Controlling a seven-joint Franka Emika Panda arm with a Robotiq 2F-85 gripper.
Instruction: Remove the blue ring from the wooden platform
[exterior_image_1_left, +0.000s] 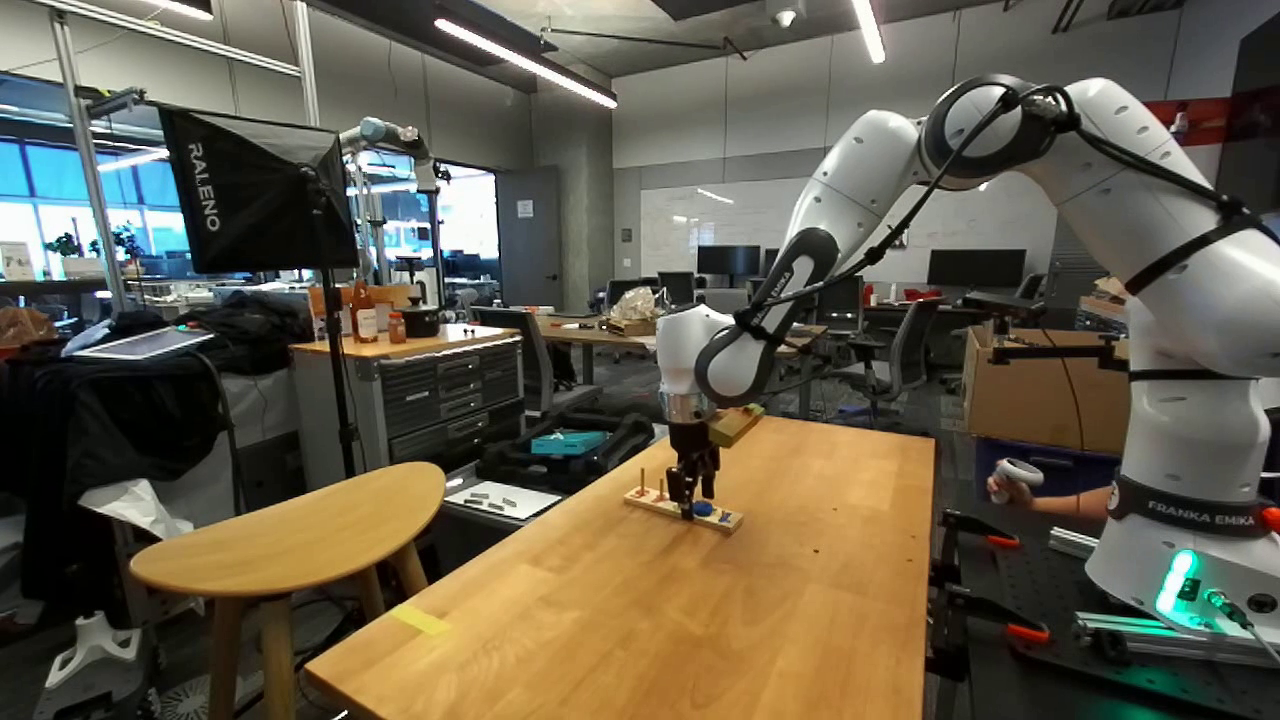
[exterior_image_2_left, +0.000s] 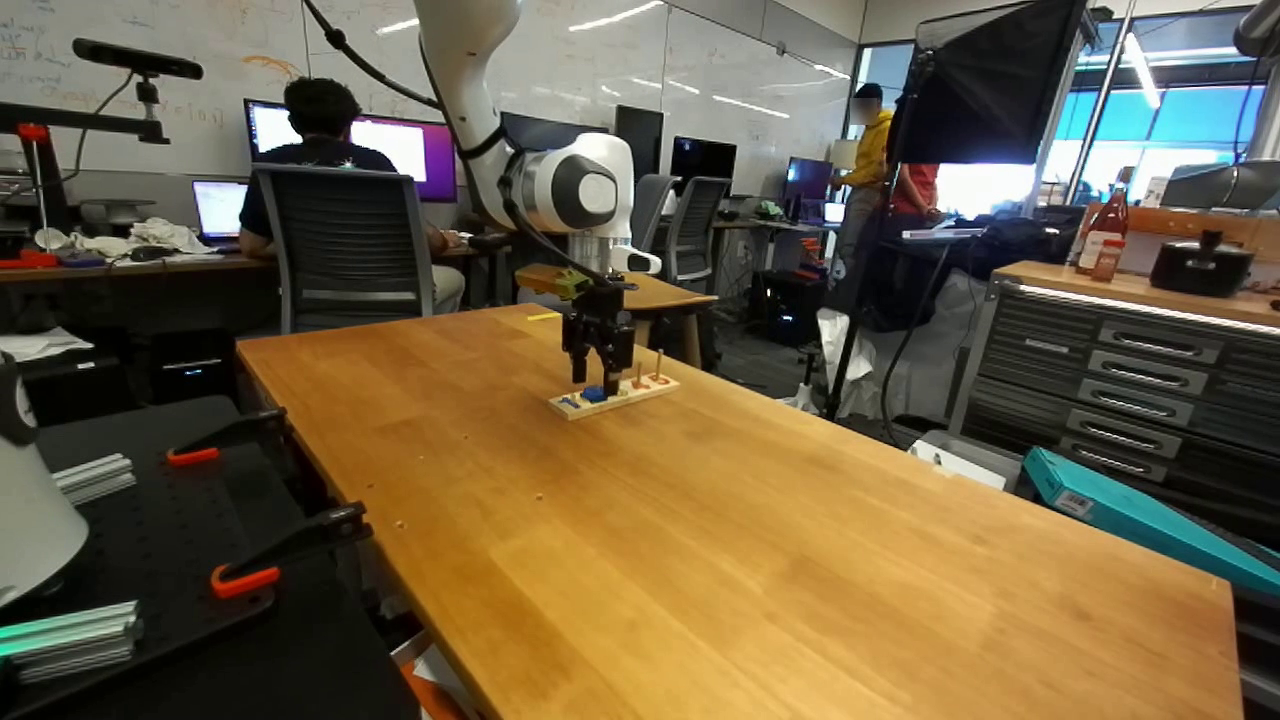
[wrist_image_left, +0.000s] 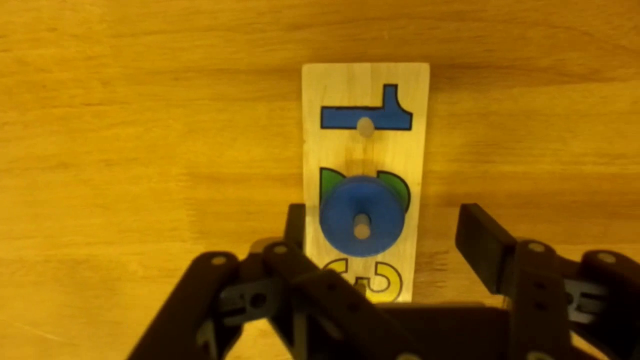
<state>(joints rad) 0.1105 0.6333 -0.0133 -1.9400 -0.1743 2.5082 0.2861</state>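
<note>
Right, blue ring (wrist_image_left: 337, 220): it sat on the board (wrist_image_left: 416, 90), around a peg (wrist_image_left: 362, 229) whose tip poked up through the hole, and it partly covered a green number (wrist_image_left: 329, 181).
Gripper (wrist_image_left: 382, 225): it hung pointing down over the board, jaws spread wide, gaps showing either side of the ring.
Fingers (wrist_image_left: 482, 242): one stood at each long side of the board, with the ring between them and apart from both; in the wrist view one overlapped the board's edge, touching or not I couldn't tell.
Blue number (wrist_image_left: 340, 118): there it was, at one end of the board, its own peg (wrist_image_left: 365, 127) rising through it.
Yellow number (wrist_image_left: 394, 282): just past the ring on the board, it was partly hidden by the gripper.
Far pegs (exterior_image_2_left: 659, 363): two stood upright toward the board's opposite end, in both exterior views.
White arm (exterior_image_1_left: 858, 180): it arched over, its wrist (exterior_image_1_left: 685, 360) right above the board.
Table (exterior_image_1_left: 760, 600): it carried the board near one long edge.
Yellow tape (exterior_image_1_left: 421, 620): a strip lay flat on the table, well apart from the board.
</note>
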